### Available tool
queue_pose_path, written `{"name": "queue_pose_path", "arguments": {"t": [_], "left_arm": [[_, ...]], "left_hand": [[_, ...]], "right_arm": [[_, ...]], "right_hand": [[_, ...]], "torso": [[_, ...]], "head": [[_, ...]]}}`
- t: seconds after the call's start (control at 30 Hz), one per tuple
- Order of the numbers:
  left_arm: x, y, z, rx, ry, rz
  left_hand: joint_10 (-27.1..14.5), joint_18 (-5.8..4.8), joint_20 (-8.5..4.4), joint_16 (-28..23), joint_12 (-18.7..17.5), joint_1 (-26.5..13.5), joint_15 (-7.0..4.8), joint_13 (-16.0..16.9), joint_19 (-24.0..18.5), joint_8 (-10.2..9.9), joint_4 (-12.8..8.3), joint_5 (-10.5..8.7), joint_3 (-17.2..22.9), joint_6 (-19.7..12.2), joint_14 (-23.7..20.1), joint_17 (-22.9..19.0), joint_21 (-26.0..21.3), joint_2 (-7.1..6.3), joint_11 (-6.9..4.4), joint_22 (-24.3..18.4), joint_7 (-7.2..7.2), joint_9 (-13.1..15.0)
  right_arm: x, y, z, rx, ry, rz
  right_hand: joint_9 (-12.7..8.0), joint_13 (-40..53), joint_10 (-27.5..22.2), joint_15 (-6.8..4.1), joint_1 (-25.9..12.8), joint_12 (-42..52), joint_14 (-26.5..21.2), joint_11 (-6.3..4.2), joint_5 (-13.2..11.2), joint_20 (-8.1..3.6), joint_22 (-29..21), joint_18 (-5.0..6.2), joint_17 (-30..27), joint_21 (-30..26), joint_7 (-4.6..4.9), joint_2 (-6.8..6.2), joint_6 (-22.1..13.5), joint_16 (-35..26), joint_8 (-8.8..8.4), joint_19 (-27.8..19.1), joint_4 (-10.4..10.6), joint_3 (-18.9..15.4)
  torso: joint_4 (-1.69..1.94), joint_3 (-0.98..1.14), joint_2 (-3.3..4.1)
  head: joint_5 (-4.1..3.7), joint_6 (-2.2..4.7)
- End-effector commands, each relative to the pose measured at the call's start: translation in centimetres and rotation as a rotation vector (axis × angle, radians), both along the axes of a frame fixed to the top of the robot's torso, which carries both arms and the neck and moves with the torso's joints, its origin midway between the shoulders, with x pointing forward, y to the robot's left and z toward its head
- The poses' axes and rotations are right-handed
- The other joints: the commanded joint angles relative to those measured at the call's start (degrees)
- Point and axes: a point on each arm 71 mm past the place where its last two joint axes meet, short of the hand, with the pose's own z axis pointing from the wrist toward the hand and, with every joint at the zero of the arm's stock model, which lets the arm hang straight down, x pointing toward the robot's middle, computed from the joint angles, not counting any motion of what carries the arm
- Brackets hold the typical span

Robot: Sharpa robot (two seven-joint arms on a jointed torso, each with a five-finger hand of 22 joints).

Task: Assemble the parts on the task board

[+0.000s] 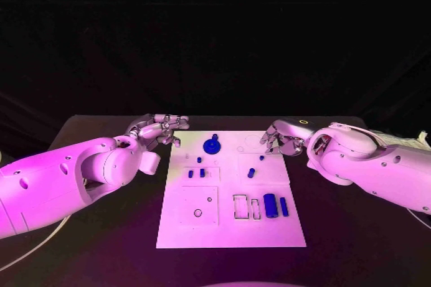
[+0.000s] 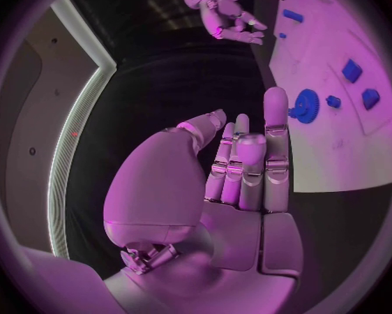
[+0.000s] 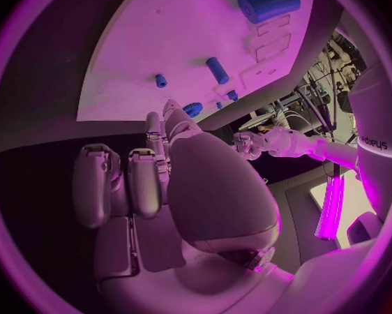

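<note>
Hands sit at the upper edges of the task board (image 1: 232, 234) in the middle. The left hand (image 1: 160, 128) and right hand (image 1: 280, 139) both hold nothing, fingers loose. Work looks barely begun. One gear (image 1: 212, 145), about seven small blue pieces. Next, one hand must pinch a piece carefully.

- You can read one wording: "sharpa", in dark letters partly cut off, on the robot's white arm (image 3: 370, 143) in your right wrist view.
</note>
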Motion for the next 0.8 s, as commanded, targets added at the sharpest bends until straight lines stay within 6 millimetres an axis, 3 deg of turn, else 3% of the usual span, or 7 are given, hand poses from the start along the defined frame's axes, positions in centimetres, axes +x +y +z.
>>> {"name": "queue_pose_path", "arguments": {"t": [0.03,0.3,0.7,0.8], "left_arm": [[-0.2,0.2,0.4,-0.232,0.039,0.080],[-0.9,0.0,0.5,-0.262,0.042,0.059],[-1.0,0.0,0.5,-0.264,0.046,0.055],[-1.0,0.0,0.5,-0.264,0.046,0.055]], "left_hand": [[0.29,1.04,-0.01,-0.41,0.42,-0.26,0.00,0.12,-0.28,0.29,-0.15,-0.13,-0.49,0.50,-0.69,-0.36,-0.38,0.40,-0.19,-0.15,0.07,0.04],[0.17,1.04,-0.05,-0.79,0.88,-0.14,-0.04,0.17,-0.41,0.39,-0.40,-0.09,-0.81,0.59,-1.14,-1.25,-0.64,0.51,-0.24,-0.34,0.02,0.01],[-0.16,1.03,-0.09,-1.18,1.33,0.19,-0.06,0.19,-0.53,0.40,-0.85,0.00,-1.05,0.48,-1.62,-2.19,-0.94,0.59,-0.23,-0.55,0.04,-0.06],[-0.16,1.03,-0.09,-1.18,1.33,0.19,-0.06,0.19,-0.53,0.40,-0.85,0.00,-1.05,0.48,-1.62,-2.19,-0.94,0.59,-0.23,-0.55,0.04,-0.06]], "right_arm": [[0.0,0.3,-0.7,-0.145,-0.027,0.018],[0.0,1.3,-2.1,-0.203,-0.003,0.036],[0.0,1.8,-3.1,-0.235,0.028,0.054],[0.0,2.0,-3.3,-0.239,0.033,0.060]], "right_hand": [[-0.09,-1.11,-0.48,0.24,-0.23,-0.20,2.84,-0.13,-0.30,0.07,-0.20,1.15,-0.02,-0.35,-0.39,-0.90,-0.28,-0.37,-0.33,-0.21,0.25,0.94],[-0.04,-4.19,-1.16,0.25,-0.58,-0.13,2.84,-0.04,-0.59,0.05,-0.84,1.28,-0.70,-0.94,-0.43,-2.01,-0.23,-1.03,-0.27,-0.37,0.95,3.70],[0.04,-6.29,-0.79,-0.02,-0.79,0.16,2.91,-0.18,-0.64,-0.18,-1.11,1.33,-1.02,-1.23,-0.62,-2.38,0.15,-1.34,-0.18,-0.33,1.17,6.55],[0.09,-7.01,-0.41,-0.08,-0.48,0.26,2.94,-0.23,-1.99,-0.24,-1.11,1.32,-1.05,-1.26,-0.67,-2.15,0.53,-1.37,-0.14,-0.28,0.96,8.30]], "torso": [[0.04,-0.04,-0.01],[0.02,0.00,0.10],[0.02,0.06,0.04],[0.02,0.06,0.05]], "head": [[-0.11,0.08],[0.21,0.10],[0.48,-0.21],[0.47,-0.22]]}}
